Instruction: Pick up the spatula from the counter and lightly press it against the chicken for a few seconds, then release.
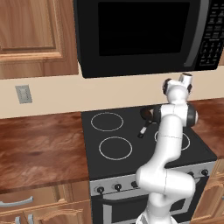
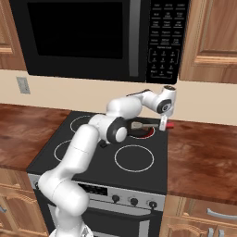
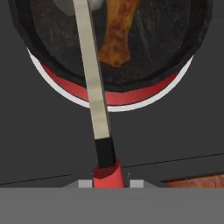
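My gripper (image 3: 107, 183) is shut on the red handle of the spatula (image 3: 94, 87). Its long pale shaft reaches out over a dark pan (image 3: 175, 52) on a burner that glows red. A browned chicken drumstick (image 3: 116, 35) lies in the pan, just right of the shaft. The blade end runs past the top edge of the hand view, so I cannot tell if it touches the chicken. In the right base view the gripper (image 2: 163, 123) hangs at the pan's (image 2: 144, 132) right side, and the spatula (image 2: 139, 125) lies level above it. From the left, the pan's handle (image 1: 142, 130) pokes out beside the arm.
The pan sits on the back right burner of a black stovetop (image 2: 92, 157). A black microwave (image 2: 92, 37) hangs close above the arm. Wooden counters (image 2: 203, 162) flank the stove on both sides. A wall outlet (image 1: 23, 94) is at the left.
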Tool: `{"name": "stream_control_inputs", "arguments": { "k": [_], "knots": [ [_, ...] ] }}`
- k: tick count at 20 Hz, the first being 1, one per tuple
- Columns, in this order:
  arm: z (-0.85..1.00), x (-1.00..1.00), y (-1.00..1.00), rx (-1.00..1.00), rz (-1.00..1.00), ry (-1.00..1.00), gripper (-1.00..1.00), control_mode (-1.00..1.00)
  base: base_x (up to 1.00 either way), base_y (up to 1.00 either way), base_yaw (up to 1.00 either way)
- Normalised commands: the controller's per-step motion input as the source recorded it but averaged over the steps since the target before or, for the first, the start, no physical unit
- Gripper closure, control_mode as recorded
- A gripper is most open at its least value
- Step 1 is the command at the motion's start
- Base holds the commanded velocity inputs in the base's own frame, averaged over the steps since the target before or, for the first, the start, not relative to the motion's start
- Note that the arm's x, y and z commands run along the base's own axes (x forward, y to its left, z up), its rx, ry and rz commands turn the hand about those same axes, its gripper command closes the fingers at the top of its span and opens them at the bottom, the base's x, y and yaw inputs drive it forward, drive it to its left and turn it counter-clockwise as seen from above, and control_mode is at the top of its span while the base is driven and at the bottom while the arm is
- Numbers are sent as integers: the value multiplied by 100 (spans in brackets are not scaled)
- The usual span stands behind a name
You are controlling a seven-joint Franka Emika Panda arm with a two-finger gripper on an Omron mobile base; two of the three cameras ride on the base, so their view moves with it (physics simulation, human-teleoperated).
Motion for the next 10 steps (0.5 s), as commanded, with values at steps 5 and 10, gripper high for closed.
{"name": "stream_control_inputs", "arguments": {
  "k": [5, 10],
  "knots": [
    [1, -19, -28, 0, 1, -10, 100, -100, 0, 0, 0],
    [2, -49, -17, 0, 4, -13, 100, -100, 0, 0, 0]
  ]
}}
